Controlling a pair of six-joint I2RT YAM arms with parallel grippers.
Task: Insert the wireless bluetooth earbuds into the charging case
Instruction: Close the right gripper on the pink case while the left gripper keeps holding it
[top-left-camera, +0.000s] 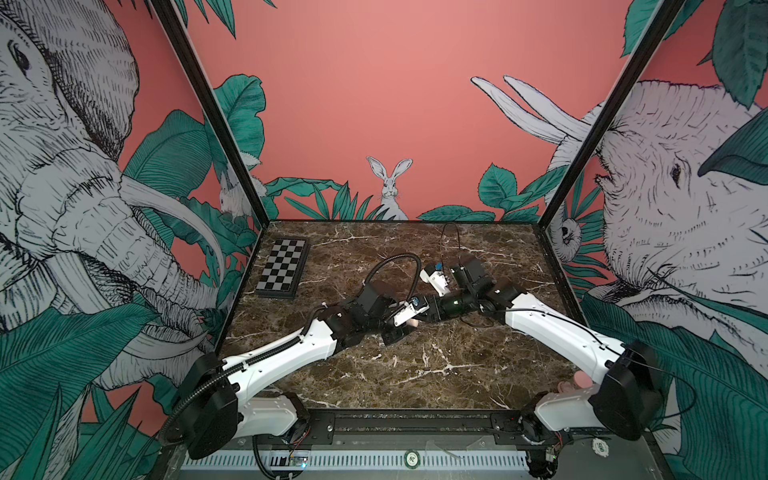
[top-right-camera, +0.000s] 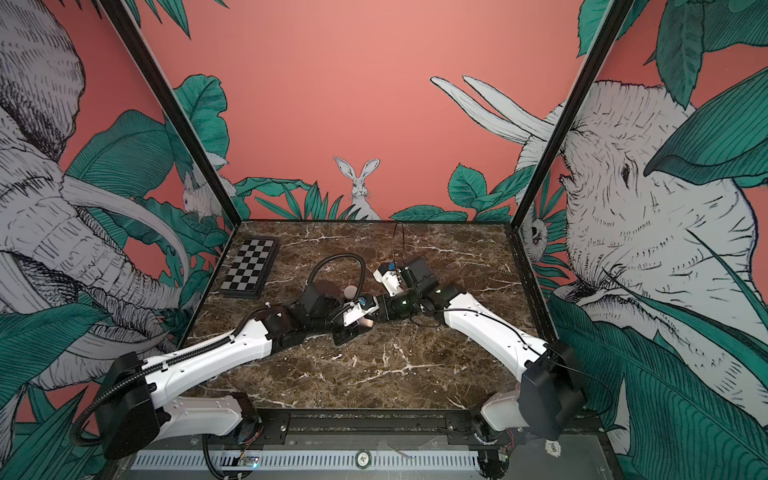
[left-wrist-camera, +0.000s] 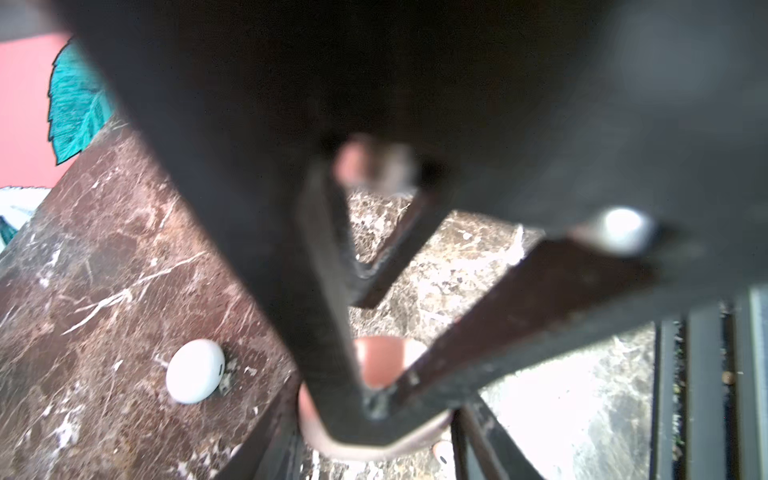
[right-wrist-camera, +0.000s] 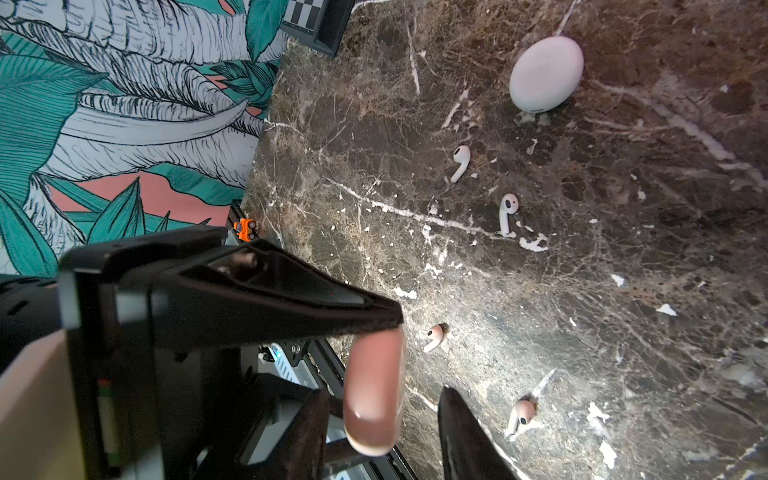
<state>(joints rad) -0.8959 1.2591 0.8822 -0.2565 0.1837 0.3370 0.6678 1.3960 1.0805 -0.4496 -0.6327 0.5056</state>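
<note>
In both top views the chessboard (top-left-camera: 282, 268) lies left of centre, at the far left corner of the table (top-left-camera: 436, 374). The charging case (top-left-camera: 413, 323) is below mid-frame; a second case (top-right-camera: 351, 291) lies behind it. Four earbuds (right-wrist-camera: 508, 212) lie on the table beside them.

heavy left-wrist blur; white glare on the marble (left-wrist-camera: 552, 390)
</note>
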